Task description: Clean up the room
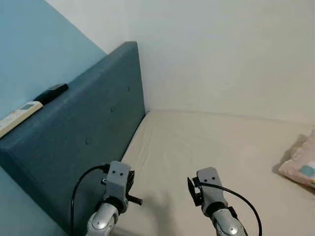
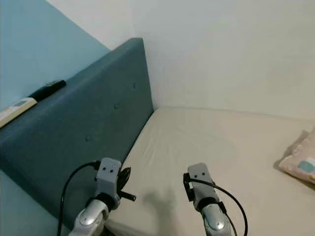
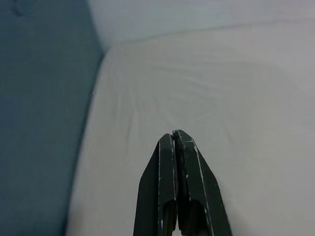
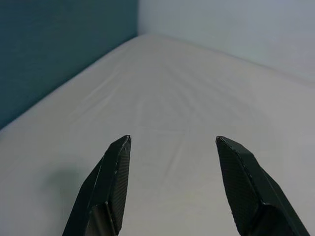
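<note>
Two remotes, one white [image 1: 18, 116] and one black [image 1: 51, 92], lie end to end on top of the blue headboard [image 1: 83, 142], likely the items to tidy. A pillow [image 1: 300, 162] rests at the far right of the bare mattress [image 1: 206, 147]. The left gripper [image 3: 176, 140] is clenched on nothing; the right gripper [image 4: 172, 142] is spread wide; both hover well above the mattress. Judged next: turn left, raise an arm and approach a remote from above so it is not pushed off the ledge.
</note>
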